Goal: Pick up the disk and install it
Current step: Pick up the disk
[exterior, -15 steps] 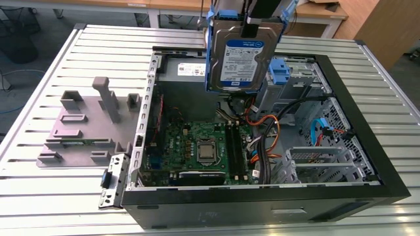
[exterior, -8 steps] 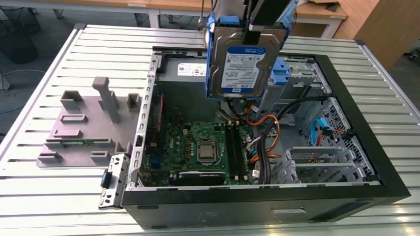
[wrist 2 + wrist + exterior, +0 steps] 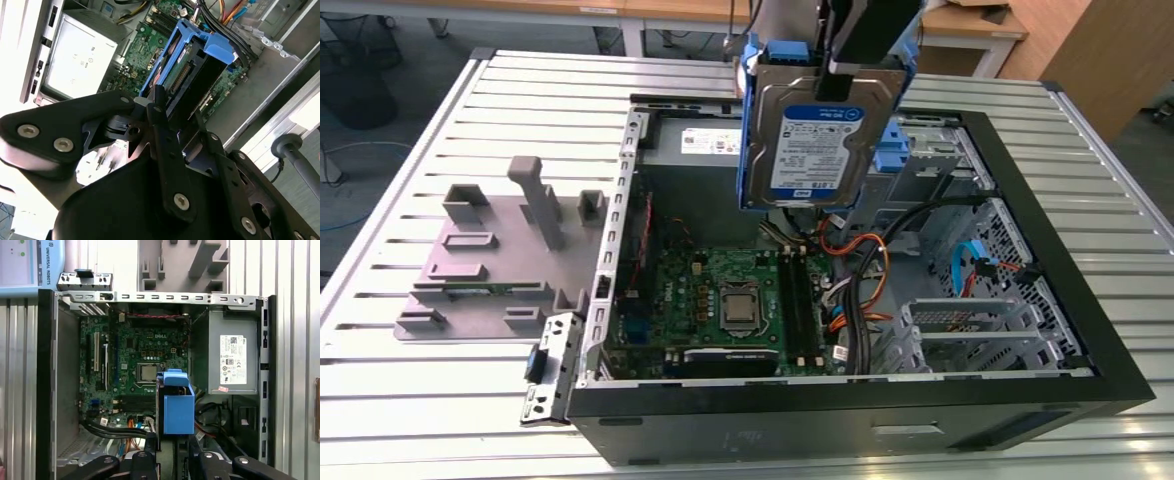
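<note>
The disk, a silver-grey hard drive with a blue-and-white label and blue plastic rails, hangs upright in the air above the open computer case. My gripper is shut on its upper end. In the second wrist view the black fingers clamp the disk edge-on, its blue rail pointing down at the motherboard. In the first wrist view the disk's blue rail hovers over the motherboard, beside the processor.
A grey power-supply box with a white sticker sits at the case's far end. Orange and black cables run across the case floor. Metal drive cages fill the exterior view's right. A grey fixture plate lies on the table outside the case.
</note>
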Robot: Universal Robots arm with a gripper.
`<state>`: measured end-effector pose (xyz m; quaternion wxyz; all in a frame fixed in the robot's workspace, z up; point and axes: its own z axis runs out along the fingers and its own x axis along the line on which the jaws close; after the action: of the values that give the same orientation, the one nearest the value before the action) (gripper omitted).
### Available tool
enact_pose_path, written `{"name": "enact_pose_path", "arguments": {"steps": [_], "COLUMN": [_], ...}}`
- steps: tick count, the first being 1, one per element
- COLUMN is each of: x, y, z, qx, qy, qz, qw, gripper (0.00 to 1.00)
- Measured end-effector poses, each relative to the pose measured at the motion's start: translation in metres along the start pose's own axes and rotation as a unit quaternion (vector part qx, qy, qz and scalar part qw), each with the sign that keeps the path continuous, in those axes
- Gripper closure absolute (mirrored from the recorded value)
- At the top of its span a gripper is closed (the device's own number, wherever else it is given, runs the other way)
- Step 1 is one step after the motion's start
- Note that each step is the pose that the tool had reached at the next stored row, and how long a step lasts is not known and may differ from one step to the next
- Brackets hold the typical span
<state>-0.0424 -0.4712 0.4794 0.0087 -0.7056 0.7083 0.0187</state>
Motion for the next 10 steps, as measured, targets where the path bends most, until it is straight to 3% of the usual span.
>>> {"name": "enact_pose_path", "arguments": {"steps": [10], "x": [0.0139], "y": [0.0000], "z": [0.0001], "qx": [0.0000], "qy": [0.0000], "qz": [0.000], "qw": [1.00000], "gripper": [0.65]}}
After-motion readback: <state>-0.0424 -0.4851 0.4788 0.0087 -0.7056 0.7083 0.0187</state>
